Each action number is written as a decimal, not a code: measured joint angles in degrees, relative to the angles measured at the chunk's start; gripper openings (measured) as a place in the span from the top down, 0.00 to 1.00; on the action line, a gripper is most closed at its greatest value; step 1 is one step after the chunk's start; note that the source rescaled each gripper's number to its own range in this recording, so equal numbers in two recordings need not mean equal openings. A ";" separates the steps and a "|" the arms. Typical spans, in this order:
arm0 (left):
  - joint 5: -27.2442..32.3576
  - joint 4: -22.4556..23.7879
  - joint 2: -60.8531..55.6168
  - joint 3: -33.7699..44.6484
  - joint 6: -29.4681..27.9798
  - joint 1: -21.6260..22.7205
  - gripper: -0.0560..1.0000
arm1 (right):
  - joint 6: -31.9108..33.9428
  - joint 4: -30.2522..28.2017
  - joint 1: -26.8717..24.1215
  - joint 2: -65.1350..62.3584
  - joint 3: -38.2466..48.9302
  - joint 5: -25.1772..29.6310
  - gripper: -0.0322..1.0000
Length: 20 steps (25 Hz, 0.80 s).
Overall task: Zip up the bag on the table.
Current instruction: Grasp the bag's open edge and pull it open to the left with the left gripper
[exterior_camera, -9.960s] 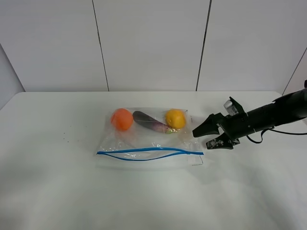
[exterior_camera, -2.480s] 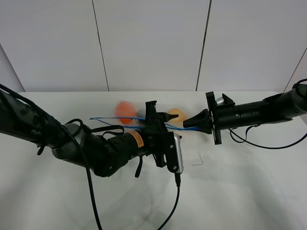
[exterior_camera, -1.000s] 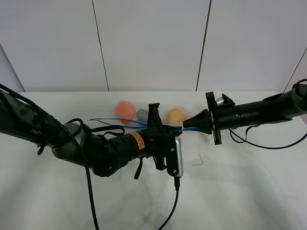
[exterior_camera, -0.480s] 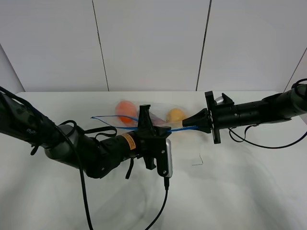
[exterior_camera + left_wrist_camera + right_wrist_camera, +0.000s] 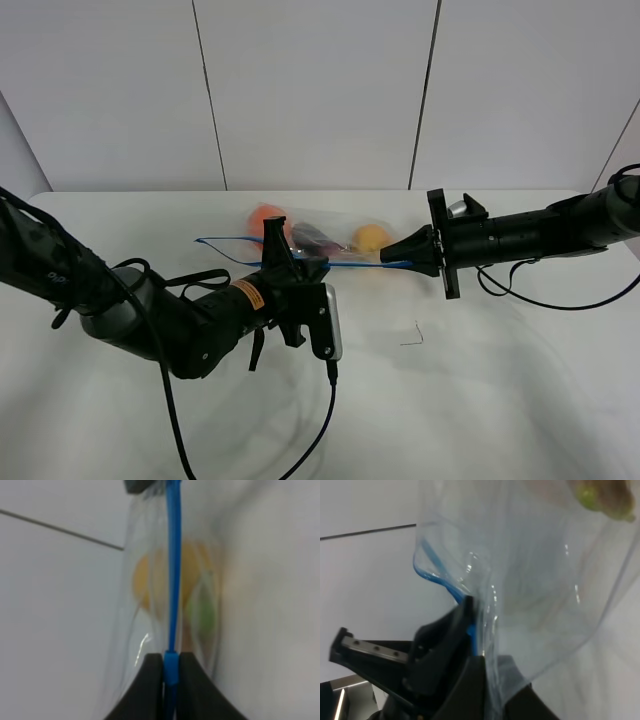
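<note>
The clear bag (image 5: pixel 335 240) hangs lifted above the white table (image 5: pixel 520 400), stretched between my two grippers. An orange (image 5: pixel 263 214), a purple eggplant (image 5: pixel 312 238) and a yellow fruit (image 5: pixel 372 237) show through it. Its blue zip strip (image 5: pixel 345 262) runs taut from left to right. My left gripper (image 5: pixel 274 248) is shut on the strip near its middle; the left wrist view shows its fingers (image 5: pixel 150 680) pinching the blue strip (image 5: pixel 172 580). My right gripper (image 5: pixel 407 261) is shut on the bag's right end, where the right wrist view shows clear plastic (image 5: pixel 545 580) and the strip (image 5: pixel 470 630).
A small dark mark (image 5: pixel 412 336) lies on the table right of centre. A cable (image 5: pixel 325 410) trails from the left arm over the front of the table. White wall panels stand behind the far edge.
My left gripper has slid left along the blue zip strip, from near the right end toward the left end. The right gripper has kept its hold in place.
</note>
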 joint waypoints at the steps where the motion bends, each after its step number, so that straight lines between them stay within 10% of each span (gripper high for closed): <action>1: -0.25 -0.93 0.00 0.00 0.70 0.00 0.94 | 0.00 0.00 0.00 0.00 0.00 0.00 0.96; 20: -8.88 -7.27 -0.02 10.35 4.62 3.89 0.95 | 0.00 -1.08 0.00 0.00 0.00 0.70 0.96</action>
